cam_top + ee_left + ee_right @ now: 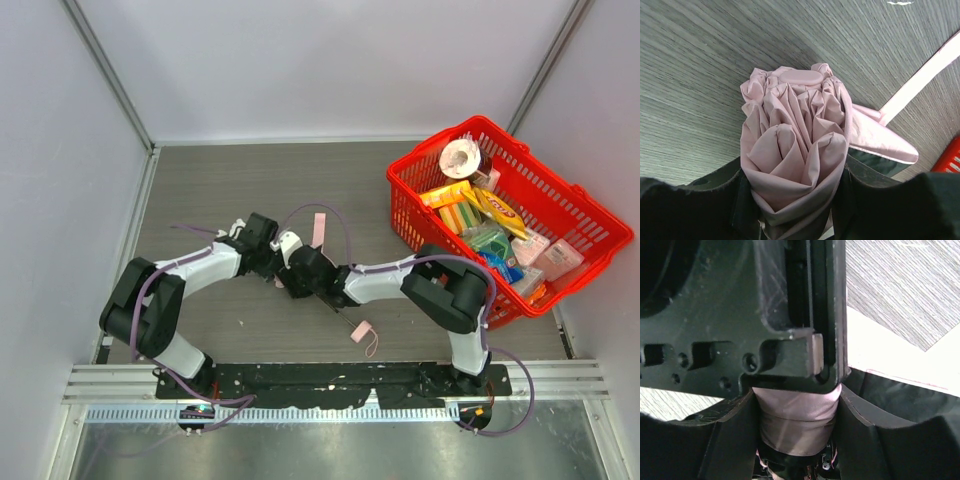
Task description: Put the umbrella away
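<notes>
Left wrist: left claw (795, 202) clamps umbrella (795, 125); right claw (797, 427) apparently grips too.

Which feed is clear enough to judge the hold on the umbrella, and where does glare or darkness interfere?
Left wrist: the umbrella is sharp and evenly lit, its strap a clear pale pink. Right wrist: mostly dark, its fabric dim, a glaring white patch at right. Top external: even light, no glare, but the umbrella is mostly hidden.

Bright, even light — soft shadows; glare patch in right wrist view.
</notes>
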Controlling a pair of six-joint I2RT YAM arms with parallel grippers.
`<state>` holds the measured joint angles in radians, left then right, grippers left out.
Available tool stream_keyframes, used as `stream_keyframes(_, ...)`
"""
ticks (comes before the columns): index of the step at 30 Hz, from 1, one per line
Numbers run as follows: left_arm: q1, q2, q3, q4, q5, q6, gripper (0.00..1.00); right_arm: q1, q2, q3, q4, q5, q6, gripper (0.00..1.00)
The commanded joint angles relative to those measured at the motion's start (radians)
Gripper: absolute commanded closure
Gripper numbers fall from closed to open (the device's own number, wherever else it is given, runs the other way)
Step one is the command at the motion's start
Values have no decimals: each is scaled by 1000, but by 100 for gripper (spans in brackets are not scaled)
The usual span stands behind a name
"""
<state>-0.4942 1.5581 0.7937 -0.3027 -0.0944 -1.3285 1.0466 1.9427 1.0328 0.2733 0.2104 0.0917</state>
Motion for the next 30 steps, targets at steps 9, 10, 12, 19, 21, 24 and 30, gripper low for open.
stream_keyframes(9, -9, -6, -149, -170, -30, 103, 54, -118, 88, -169, 76, -409, 172, 99)
stream_keyframes(10, -9, -29, -165, -150, -37, 115, 43, -144, 87, -172, 102, -433, 198, 99)
stream_keyframes(12, -9, -79, -188, -131, -66, 133, 29, -186, 81, -184, 147, -528, 238, 99)
stream_keyframes(19, -9, -168, -228, -125, -114, 163, 6, -312, 110, -174, 320, -863, 436, 99)
stream_keyframes(21, -10, -155, -228, -110, -100, 164, 0, -341, 137, -165, 395, -946, 518, 99)
stream_keyframes(24, -32, -138, -228, -90, -96, 141, 0, -367, 170, -152, 466, -996, 600, 99)
stream_keyframes(30, -58, -70, -218, -127, -116, -4, 2, -369, 177, -142, 517, -999, 671, 99)
